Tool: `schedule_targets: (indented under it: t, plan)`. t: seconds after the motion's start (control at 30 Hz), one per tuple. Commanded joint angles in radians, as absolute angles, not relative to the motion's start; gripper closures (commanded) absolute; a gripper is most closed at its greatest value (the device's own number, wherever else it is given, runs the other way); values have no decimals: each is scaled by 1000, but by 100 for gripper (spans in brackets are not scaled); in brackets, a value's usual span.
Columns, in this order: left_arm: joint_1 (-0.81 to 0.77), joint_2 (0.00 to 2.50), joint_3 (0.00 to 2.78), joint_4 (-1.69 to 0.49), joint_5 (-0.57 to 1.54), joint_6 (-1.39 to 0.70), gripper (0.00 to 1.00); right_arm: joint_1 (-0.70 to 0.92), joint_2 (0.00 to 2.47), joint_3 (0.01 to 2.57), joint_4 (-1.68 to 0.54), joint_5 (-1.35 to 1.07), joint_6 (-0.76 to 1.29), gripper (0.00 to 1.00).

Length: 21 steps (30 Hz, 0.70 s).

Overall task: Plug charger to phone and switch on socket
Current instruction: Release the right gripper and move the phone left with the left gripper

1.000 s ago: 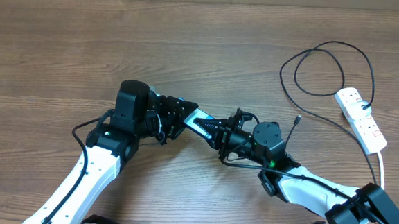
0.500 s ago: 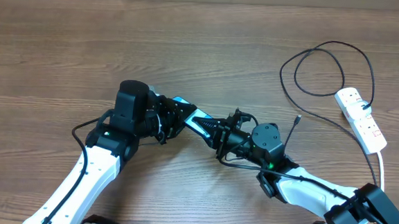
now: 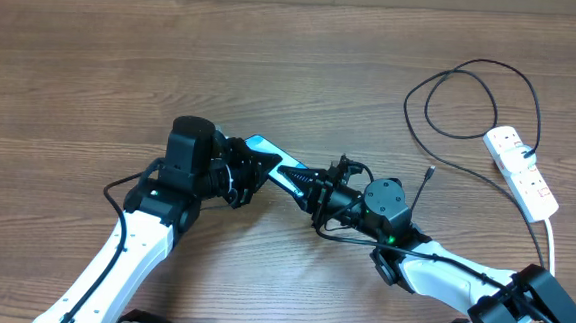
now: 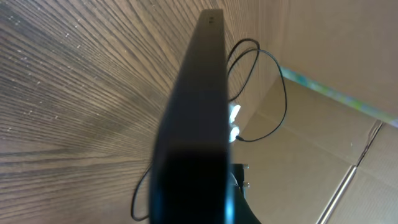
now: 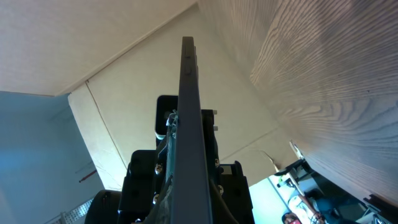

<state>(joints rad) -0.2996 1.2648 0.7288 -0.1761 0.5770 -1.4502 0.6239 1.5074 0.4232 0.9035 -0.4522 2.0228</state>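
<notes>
- Shifted slightly left: phone (image 3: 266,147), one, pinched at opposite ends by left gripper (image 3: 239,171) and right gripper (image 3: 319,195).
- Charger (image 3: 479,61), one; socket (image 3: 521,172), one; both right.

White arm links (image 3: 127,247), blk motor joints (image 3: 191,141), maybe green LEDs (image 3: 154,173).

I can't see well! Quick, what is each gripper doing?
Left gripper: shut on the phone.
Right gripper: shut on the same phone.
</notes>
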Motion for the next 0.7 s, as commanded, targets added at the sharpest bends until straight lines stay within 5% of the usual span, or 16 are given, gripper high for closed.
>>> schedule_targets:
  t: [0.0,0.5,0.67]
  plan:
    - [-303,1270,734,-150,558,-1445,96,635,1500,427,911,-479,2076,96]
    - [-302,1270,734,-118,523,-1444,96,635,1500,427,908,-495,2075,91]
    - [-289,1270,734,-118,502,-1411,96,635,1500,427,907,-507,2067,74]
